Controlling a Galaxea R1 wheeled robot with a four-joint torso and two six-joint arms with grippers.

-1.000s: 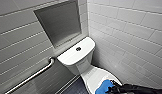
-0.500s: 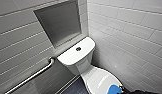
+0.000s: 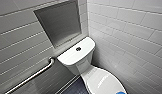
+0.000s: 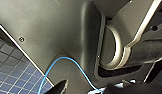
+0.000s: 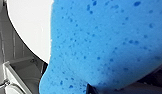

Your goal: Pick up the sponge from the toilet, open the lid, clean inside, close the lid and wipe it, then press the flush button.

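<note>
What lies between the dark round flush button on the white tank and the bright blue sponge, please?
In the head view, the closed white glossy oval lid lies along the stretch from the dark round flush button to the bright blue soft sponge.

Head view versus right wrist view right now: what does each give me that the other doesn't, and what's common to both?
Head view: the tank with its flush button, the grab bar, and the recessed niche above the tank. Right wrist view: the pitted blue surface of the sponge up close, plus a pale boxy thing low down that I cannot identify. Both: the sponge, a blue sliver at the bottom edge of the head view, and the closed white lid.
</note>
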